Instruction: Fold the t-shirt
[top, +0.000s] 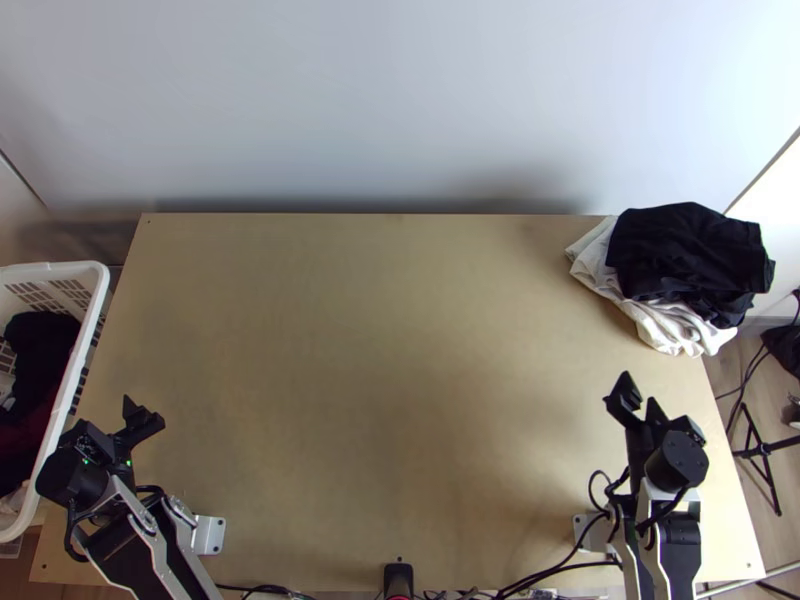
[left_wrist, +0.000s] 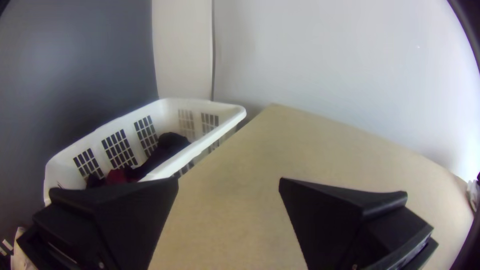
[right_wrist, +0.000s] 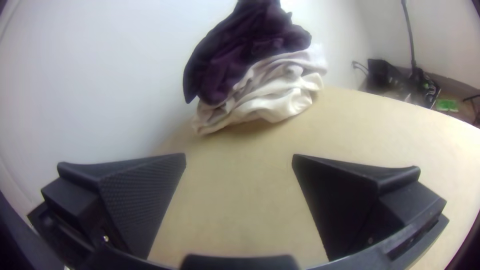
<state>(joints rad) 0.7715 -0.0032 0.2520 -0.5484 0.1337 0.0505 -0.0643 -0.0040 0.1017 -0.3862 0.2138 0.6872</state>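
Note:
At the table's far right corner lies a bunched pile, with black cloth (top: 690, 250) on top of white cloth (top: 665, 325); which piece is a t-shirt I cannot tell. My left gripper (top: 143, 415) stands open over the table's left side, near the basket, holding nothing; the left wrist view shows this gripper (left_wrist: 229, 182) with its fingers wide apart. Short of the pile, my right gripper (top: 640, 393) is open and empty. In the right wrist view this gripper (right_wrist: 239, 157) is spread apart, with the dark cloth (right_wrist: 240, 50) and white cloth (right_wrist: 275, 92) beyond it.
A white basket (top: 95, 310) with dark and red clothes stands against the table's left side. The wooden table (top: 380, 350) lies bare between the arms. A wall runs along its far edge. Cables (top: 560, 567) lie along the near edge, and a black stand is on the floor at right.

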